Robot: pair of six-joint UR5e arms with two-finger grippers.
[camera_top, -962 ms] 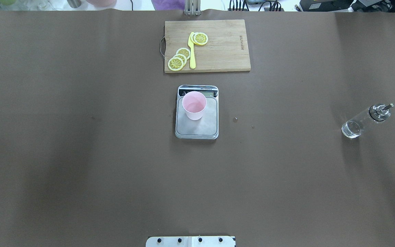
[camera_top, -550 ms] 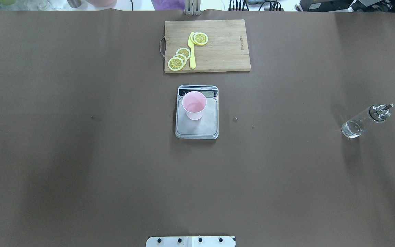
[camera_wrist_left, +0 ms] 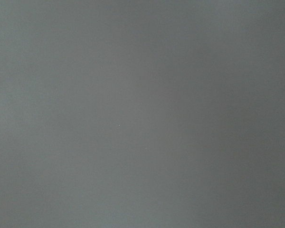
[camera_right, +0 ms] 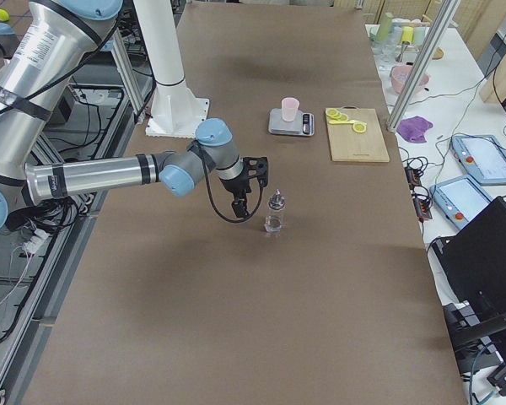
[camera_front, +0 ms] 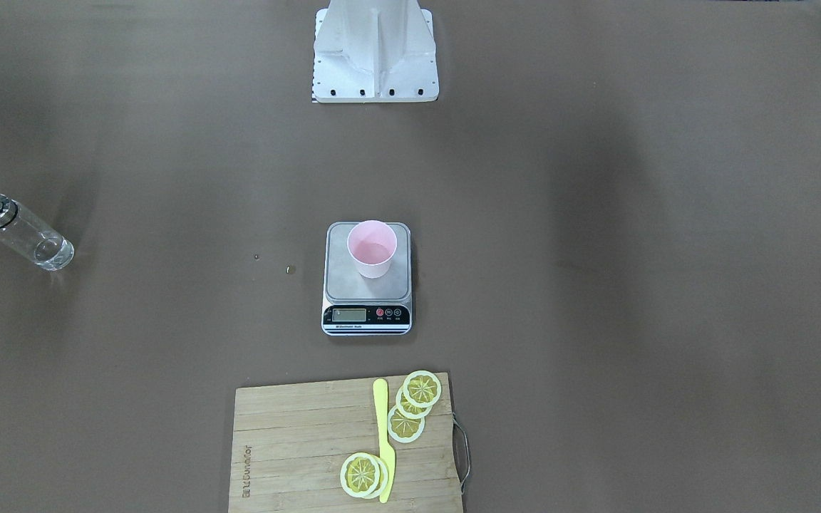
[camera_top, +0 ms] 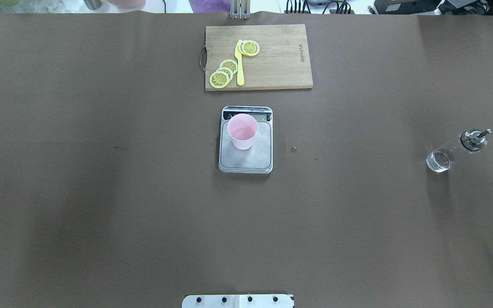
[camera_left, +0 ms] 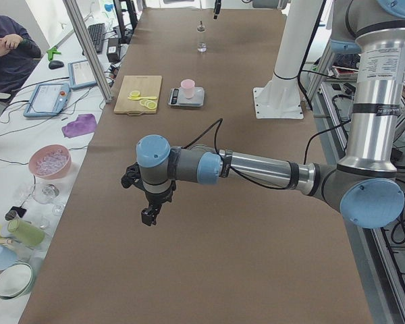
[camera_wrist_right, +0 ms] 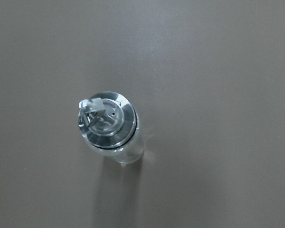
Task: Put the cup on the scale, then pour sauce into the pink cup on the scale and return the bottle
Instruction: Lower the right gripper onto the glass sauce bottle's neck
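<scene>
the pink cup [camera_top: 242, 130] stands upright on the scale [camera_top: 253, 159] at mid worktop [camera_top: 101, 192], with open brown surface on its left, right and near sides and a cutting board [camera_top: 280, 60] just beyond its far edge. the bottle [camera_top: 456, 150] stands upright near the right edge. the right fingers [camera_right: 239, 205] hang just beside it, not touching. the left fingers [camera_left: 147, 214] hover over bare worktop at the far left. i cannot tell whether either pair is apart or together.

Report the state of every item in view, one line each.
Cup, upright on the scale.
Scale, display unreadable.
Bottle, upright, capped, ungripped.
Right end effector, beside the bottle; open or shut unclear.
Left end effector, hanging over the table; open or shut unclear.
Knife, flat on the cutting board.
Lemon slices, lying on that board.
</scene>
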